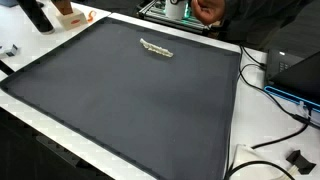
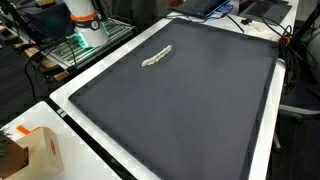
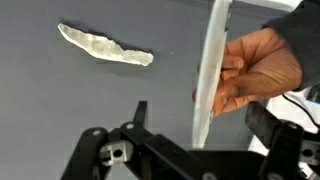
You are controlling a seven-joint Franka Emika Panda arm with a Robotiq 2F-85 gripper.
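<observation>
Where the dark grey mat covers the white table, a crumpled pale strip lies flat on it, near the mat's edge on the robot base side and about midway along that edge. Both exterior views show the strip alone on the mat, well apart from the other three edges.

In the wrist view the claw comes in from the bottom with its jaws spread wide and a thin white piece showing between them. It is above the mat, apart from the strip, which lies toward the upper left of that view.

Just beside the claw, a person's hand holds up this white piece above the mat.

Cables run off one corner of the table. A cardboard box stands past the opposite end of the mat.
</observation>
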